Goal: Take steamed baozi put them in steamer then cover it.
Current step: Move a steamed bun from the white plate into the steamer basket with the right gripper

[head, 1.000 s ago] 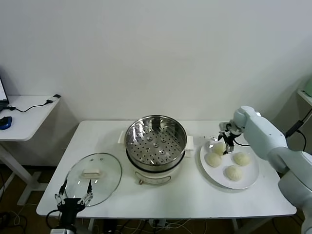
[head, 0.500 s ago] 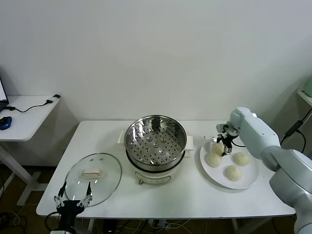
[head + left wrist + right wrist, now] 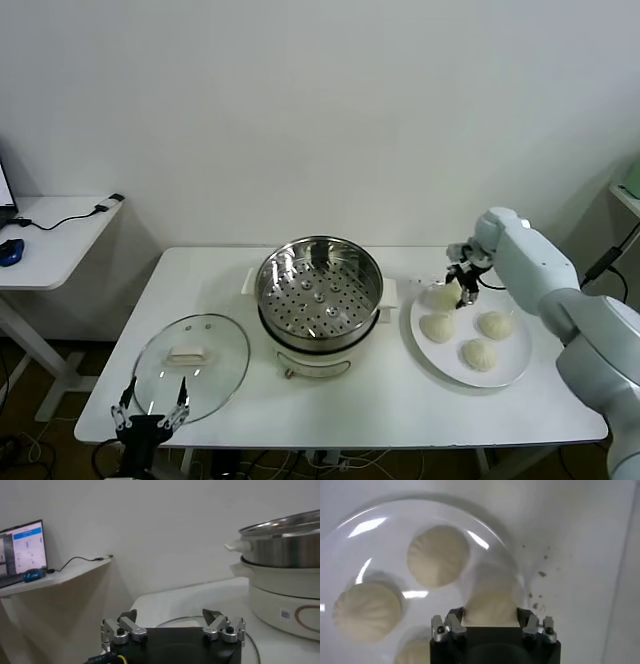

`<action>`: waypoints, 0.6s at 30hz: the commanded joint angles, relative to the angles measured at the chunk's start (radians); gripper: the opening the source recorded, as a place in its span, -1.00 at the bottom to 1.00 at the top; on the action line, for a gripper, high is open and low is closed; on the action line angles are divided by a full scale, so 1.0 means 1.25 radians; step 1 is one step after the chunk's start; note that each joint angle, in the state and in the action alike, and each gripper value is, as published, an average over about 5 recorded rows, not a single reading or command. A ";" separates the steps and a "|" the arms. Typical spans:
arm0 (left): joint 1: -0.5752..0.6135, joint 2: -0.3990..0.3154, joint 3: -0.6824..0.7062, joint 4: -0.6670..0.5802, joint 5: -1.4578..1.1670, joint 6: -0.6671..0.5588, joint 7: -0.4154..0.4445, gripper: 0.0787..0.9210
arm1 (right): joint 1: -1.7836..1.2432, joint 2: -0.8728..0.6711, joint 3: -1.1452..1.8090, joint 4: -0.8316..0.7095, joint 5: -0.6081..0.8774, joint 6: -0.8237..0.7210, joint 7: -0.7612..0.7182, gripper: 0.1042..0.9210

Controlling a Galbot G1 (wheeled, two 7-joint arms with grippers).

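Note:
My right gripper is shut on one cream-white baozi and holds it just above the far left edge of the white plate. In the right wrist view the bun sits between the jaws of that gripper. Three more baozi lie on the plate. The steel steamer stands open and holds no buns at the table's middle. The glass cover lies flat at the front left. My left gripper is open, low at the front edge beside the cover.
A side table with a cable and a blue mouse stands at the left; a laptop shows on it in the left wrist view. Small crumbs lie on the table beside the plate.
My right gripper has risen a little from the plate with one baozi in it. My left gripper has sunk slightly at the table's front edge.

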 commanded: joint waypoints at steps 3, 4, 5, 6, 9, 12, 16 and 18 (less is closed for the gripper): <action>0.012 -0.002 0.004 -0.005 0.000 -0.001 0.000 0.77 | 0.235 0.035 -0.220 0.101 0.100 0.154 -0.079 0.45; 0.013 -0.002 0.004 -0.006 0.000 -0.002 0.000 0.77 | 0.260 0.046 -0.240 0.108 0.114 0.170 -0.087 0.45; 0.015 -0.003 0.004 -0.007 0.000 -0.002 0.000 0.77 | 0.285 0.058 -0.261 0.120 0.128 0.189 -0.094 0.45; 0.018 -0.003 0.004 -0.009 0.000 -0.003 0.000 0.77 | 0.310 0.068 -0.284 0.137 0.142 0.208 -0.100 0.45; 0.030 -0.002 0.004 -0.014 -0.001 -0.002 0.000 0.77 | 0.374 0.089 -0.351 0.212 0.187 0.241 -0.107 0.47; 0.040 0.000 0.006 -0.017 -0.002 -0.002 0.001 0.77 | 0.406 0.113 -0.384 0.284 0.206 0.263 -0.102 0.46; 0.045 0.001 0.009 -0.016 -0.003 0.000 0.001 0.77 | 0.410 0.151 -0.391 0.370 0.143 0.312 -0.077 0.47; 0.045 0.000 0.011 -0.016 -0.004 0.002 0.001 0.77 | 0.400 0.169 -0.390 0.399 0.111 0.329 -0.060 0.47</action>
